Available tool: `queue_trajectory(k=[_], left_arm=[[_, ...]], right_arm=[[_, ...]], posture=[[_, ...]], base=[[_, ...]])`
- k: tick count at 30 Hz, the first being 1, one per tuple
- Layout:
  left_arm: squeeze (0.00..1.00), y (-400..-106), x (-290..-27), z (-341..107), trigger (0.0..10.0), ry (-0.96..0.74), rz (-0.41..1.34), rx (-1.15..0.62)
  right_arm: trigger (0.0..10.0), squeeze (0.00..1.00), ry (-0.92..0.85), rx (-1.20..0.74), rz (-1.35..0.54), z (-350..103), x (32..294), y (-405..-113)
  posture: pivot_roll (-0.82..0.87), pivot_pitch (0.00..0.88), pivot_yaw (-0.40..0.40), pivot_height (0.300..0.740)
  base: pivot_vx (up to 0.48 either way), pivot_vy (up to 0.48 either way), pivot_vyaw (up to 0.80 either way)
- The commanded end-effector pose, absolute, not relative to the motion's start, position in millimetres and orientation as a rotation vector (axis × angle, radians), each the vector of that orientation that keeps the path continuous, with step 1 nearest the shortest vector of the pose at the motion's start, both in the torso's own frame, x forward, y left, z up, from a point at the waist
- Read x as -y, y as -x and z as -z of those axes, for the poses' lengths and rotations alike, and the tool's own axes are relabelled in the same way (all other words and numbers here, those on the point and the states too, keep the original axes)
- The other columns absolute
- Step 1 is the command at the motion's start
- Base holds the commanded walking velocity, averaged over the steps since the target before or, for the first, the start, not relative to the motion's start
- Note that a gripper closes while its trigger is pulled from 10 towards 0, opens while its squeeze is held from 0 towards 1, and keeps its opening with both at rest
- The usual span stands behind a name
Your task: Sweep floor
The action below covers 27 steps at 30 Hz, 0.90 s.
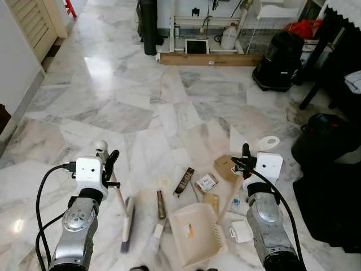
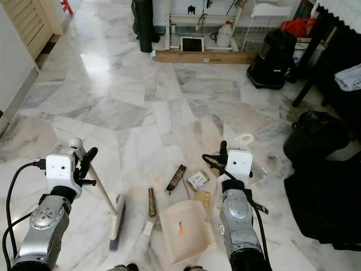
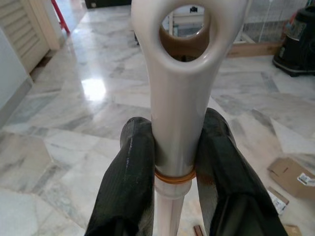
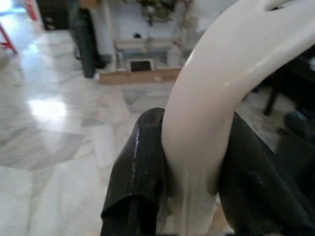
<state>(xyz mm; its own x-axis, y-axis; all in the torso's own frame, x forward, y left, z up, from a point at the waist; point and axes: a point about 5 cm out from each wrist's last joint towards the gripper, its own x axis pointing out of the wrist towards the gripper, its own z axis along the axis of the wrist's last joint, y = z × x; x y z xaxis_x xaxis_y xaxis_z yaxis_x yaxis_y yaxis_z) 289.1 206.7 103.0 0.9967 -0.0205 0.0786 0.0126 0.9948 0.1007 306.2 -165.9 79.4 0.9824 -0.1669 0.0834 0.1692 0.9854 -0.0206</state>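
Note:
My left gripper (image 1: 110,164) is shut on the white broom handle (image 3: 179,73) just below its hanging loop. The handle slants down to the broom head (image 1: 128,224), which lies on the marble floor. My right gripper (image 1: 246,161) is shut on the cream dustpan handle (image 4: 221,83). The dustpan (image 1: 194,232) rests on the floor between my arms. Litter lies just beyond it: a dark wrapper (image 1: 184,180), a small box (image 1: 207,182), a cardboard piece (image 1: 225,167) and a brown stick (image 1: 161,204).
A black vacuum (image 1: 279,59) stands at the back right and a dark round bin (image 1: 324,138) at the right edge beside black furniture. A wooden plank (image 1: 208,59) lies along the far wall. A louvred door (image 1: 34,22) is at the far left.

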Motion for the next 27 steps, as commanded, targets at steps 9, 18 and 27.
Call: queue_trajectory(k=[9,18,27], left_arm=[[0.0,-287,-202,-98,10.0,-0.042,0.1,0.022],[0.0,-283,-210,-94,10.0,-0.004,0.17,-0.09],[0.0,-268,-215,-92,10.0,-0.002,0.339,-0.254]], right_arm=[[10.0,0.0,0.062,0.043,0.278,-62,179,-298],[10.0,0.0,0.071,0.036,0.299,-56,177,-297],[10.0,0.0,0.066,0.032,0.293,-54,173,-299]], posture=[[0.03,0.256,-0.02,0.74],[0.04,0.275,-0.017,0.74],[0.06,0.266,-0.015,0.74]], base=[[0.0,0.0,0.0],[0.0,0.0,0.0],[0.0,0.0,0.0]])
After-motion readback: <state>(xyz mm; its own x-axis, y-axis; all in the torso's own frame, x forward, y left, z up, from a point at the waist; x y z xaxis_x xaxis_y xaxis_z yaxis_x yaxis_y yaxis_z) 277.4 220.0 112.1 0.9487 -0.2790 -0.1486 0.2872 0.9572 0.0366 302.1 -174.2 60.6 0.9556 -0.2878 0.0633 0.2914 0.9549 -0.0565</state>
